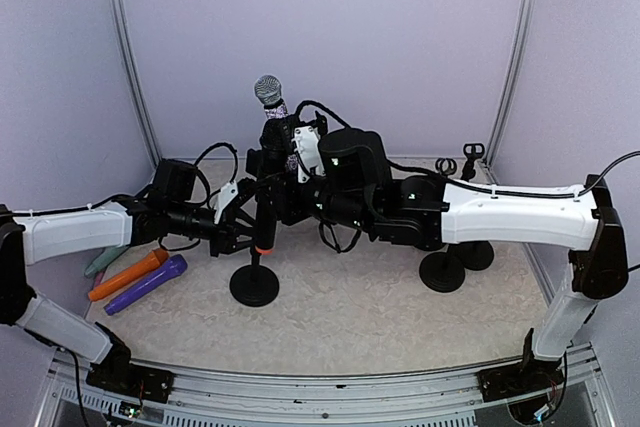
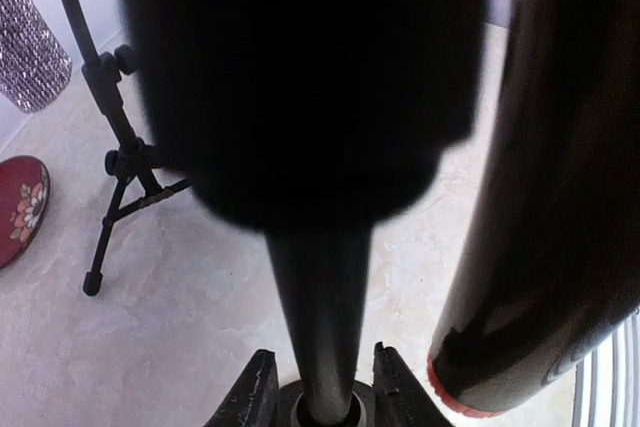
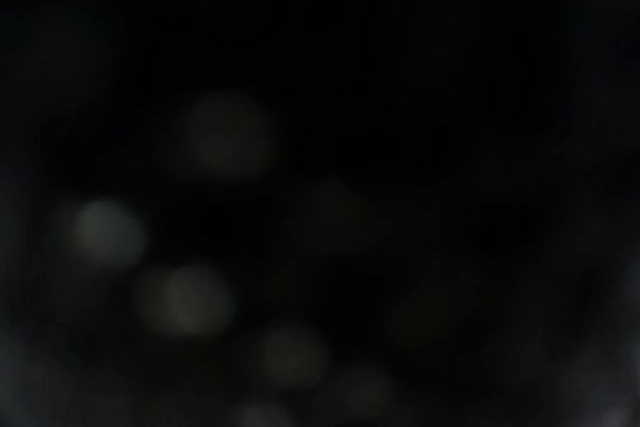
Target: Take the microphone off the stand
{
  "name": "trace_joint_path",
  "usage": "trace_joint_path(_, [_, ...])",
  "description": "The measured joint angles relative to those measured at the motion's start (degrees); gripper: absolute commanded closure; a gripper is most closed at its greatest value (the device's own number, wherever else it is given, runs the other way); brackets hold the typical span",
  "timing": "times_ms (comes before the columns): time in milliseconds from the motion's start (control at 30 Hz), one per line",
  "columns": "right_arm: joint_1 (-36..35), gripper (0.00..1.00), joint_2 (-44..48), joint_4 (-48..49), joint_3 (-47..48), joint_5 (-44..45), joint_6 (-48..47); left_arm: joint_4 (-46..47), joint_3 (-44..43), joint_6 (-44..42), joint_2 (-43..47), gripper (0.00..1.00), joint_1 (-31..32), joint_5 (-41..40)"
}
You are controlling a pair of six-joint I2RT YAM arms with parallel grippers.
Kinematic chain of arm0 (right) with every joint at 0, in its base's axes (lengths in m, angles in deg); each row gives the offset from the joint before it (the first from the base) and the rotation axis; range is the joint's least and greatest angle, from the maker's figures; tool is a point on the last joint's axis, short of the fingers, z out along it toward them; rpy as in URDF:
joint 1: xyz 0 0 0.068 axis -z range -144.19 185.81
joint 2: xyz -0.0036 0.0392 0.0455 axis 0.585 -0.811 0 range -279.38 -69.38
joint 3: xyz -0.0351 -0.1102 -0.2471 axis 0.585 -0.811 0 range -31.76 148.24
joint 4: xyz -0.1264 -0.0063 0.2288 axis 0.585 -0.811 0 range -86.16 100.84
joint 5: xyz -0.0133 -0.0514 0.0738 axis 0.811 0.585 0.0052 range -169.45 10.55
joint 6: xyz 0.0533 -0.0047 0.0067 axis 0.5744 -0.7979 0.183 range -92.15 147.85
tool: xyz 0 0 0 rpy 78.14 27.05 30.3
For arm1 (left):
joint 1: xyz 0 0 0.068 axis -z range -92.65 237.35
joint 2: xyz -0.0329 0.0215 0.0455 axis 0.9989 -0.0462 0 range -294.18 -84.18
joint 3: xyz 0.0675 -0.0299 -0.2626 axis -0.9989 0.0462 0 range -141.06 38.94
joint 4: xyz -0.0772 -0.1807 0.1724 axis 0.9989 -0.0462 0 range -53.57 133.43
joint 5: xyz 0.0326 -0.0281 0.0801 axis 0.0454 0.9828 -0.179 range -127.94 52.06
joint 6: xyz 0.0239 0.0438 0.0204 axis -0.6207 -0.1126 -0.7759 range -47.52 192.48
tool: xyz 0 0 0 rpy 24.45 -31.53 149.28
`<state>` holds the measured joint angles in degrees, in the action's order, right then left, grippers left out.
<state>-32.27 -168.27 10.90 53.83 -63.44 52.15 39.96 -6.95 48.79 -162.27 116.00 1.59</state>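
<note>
The microphone (image 1: 268,91) has a black handle ending in an orange-red ring. It stands nearly upright, beside the pole of the black stand (image 1: 254,285). In the left wrist view its ringed end (image 2: 470,397) hangs just right of the stand pole (image 2: 320,327). My left gripper (image 1: 250,230) (image 2: 320,362) straddles that pole low down, with a thin dark gap on each side. My right gripper (image 1: 290,152) is up against the microphone's upper body, its fingers hidden. The right wrist view is black.
Orange (image 1: 128,274), purple (image 1: 147,284) and pale green (image 1: 105,260) microphones lie at the left. Two more round-based stands (image 1: 442,272) (image 1: 475,252) are at the right. A small tripod stand (image 2: 120,157) and a red flowered disc (image 2: 20,209) show in the left wrist view.
</note>
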Motion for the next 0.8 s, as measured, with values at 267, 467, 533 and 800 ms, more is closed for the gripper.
trace_joint_path(267, [0.0, 0.86, 0.3, 0.3, -0.1, -1.5, -2.1, -3.2, -1.0, -2.5, 2.8, 0.01, -2.4, 0.0])
trace_joint_path(467, [0.0, 0.84, 2.8, -2.6, -1.2, -3.2, -7.8, -12.2, -2.5, -6.6, 6.2, 0.01, -9.1, 5.9])
trace_joint_path(533, [0.0, 0.84, 4.8, -3.7, -3.1, -4.0, -11.2, -15.3, -3.1, -7.9, 7.2, 0.01, -12.2, 7.8])
trace_joint_path(800, [0.7, 0.69, 9.9, -6.9, -6.2, -7.3, -19.9, -24.5, -5.0, -11.1, 10.7, 0.01, -17.4, 12.0])
